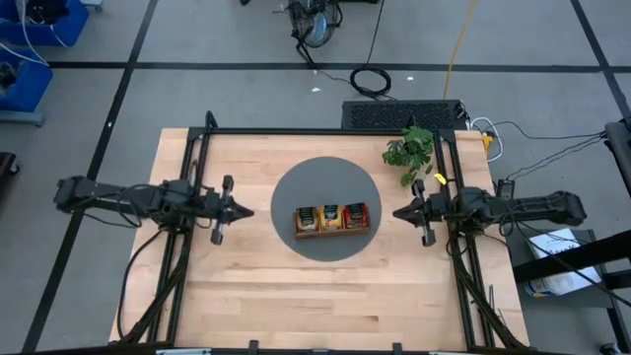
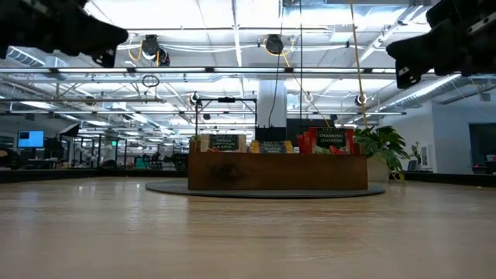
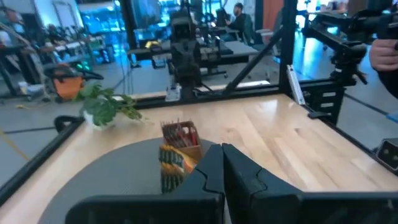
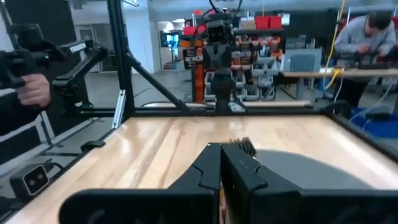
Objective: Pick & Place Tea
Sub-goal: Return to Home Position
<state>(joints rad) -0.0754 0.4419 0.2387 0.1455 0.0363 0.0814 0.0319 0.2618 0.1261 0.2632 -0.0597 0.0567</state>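
Note:
The tea sachets stand upright in a brown wooden three-compartment tray point(image 1: 332, 218) that rests on a round grey mat point(image 1: 326, 207) at the table's middle. In the high view the left compartment holds beige-brown sachets with dark labels, the middle orange-yellow ones point(image 1: 331, 215), the right red ones point(image 1: 355, 213). The low view shows the tray point(image 2: 277, 172) with sachet tops point(image 2: 331, 140) above its rim. My left gripper point(image 1: 248, 212) hovers left of the mat, shut, its fingers point(image 3: 222, 169) pointing at the tray. My right gripper point(image 1: 396, 213) hovers right of the mat, shut, fingers point(image 4: 219, 167) toward the tray.
A small green potted plant point(image 1: 410, 151) stands at the table's far right, just beyond the mat. Black frame rails point(image 1: 197, 168) run along the table's left, right and far sides. Bare wood point(image 1: 325, 296) lies between the mat and the near edge. People show in the room behind.

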